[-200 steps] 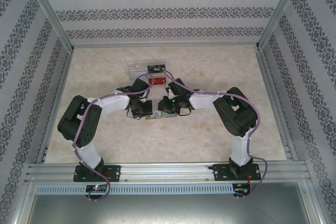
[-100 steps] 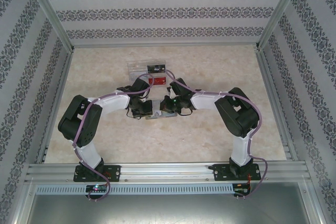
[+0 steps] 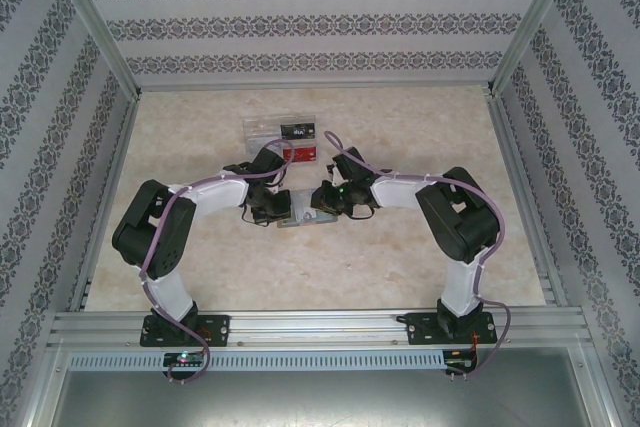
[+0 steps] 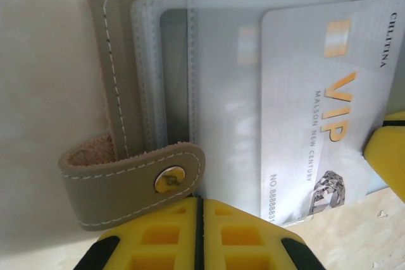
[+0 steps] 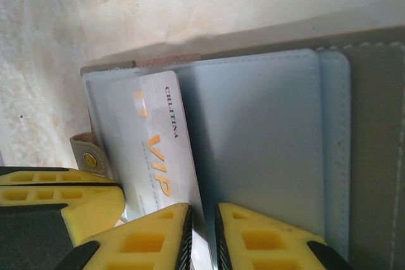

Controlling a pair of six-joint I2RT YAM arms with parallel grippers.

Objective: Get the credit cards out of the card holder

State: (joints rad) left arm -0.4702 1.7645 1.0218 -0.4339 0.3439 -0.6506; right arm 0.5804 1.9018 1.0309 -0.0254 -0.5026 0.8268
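Note:
The card holder [image 3: 298, 211] lies open at mid-table, grey-brown with a snap strap [image 4: 126, 178] and blue-grey slots [image 5: 253, 137]. A whitish-grey credit card [image 4: 316, 93] marked VIP sticks out of a slot at an angle. My right gripper [image 5: 202, 212] is slightly open at that card; one of its yellow fingers [image 4: 387, 153] touches the card's edge. My left gripper [image 4: 199, 202] is shut, its tips at the holder's near edge beside the strap, nothing visibly between them. A black card [image 3: 297, 130] and a red card [image 3: 298, 153] lie in the tray.
A clear plastic tray [image 3: 262, 133] sits just behind the two grippers. Both forearms arch in over the holder from left and right. Patterned walls and metal rails enclose the beige table [image 3: 400, 267].
My right wrist has drawn slightly to the right, away from the left gripper, and more of the holder shows between the two. The left arm has stayed put.

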